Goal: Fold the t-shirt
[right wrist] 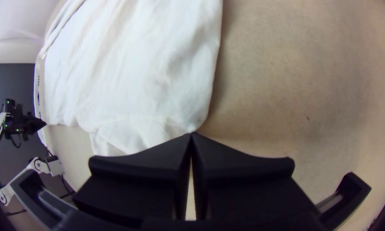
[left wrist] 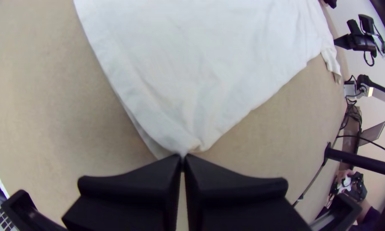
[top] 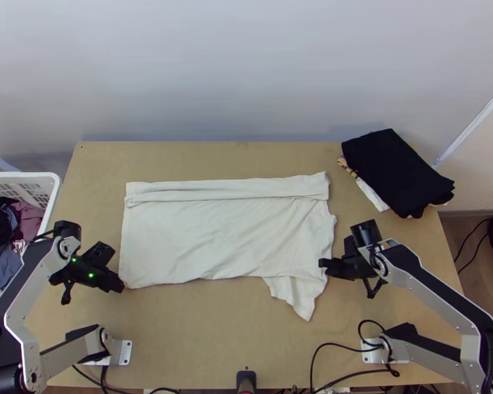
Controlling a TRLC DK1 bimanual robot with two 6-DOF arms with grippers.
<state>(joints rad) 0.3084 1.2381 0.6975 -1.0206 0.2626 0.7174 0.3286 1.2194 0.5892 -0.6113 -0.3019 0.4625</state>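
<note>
Left claw clenched on t-shirt, near-left corner; right claw clenched on right edge. Folded stack at bench far-right corner, basket off left edge, wall behind.

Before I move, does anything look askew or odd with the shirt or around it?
Yes: a flap of the t-shirt sticks out past its near edge, beside the right hand, breaking an otherwise fairly even outline. Lighter cloth also peeks out from under the folded black cloth, a minor unevenness.
</note>
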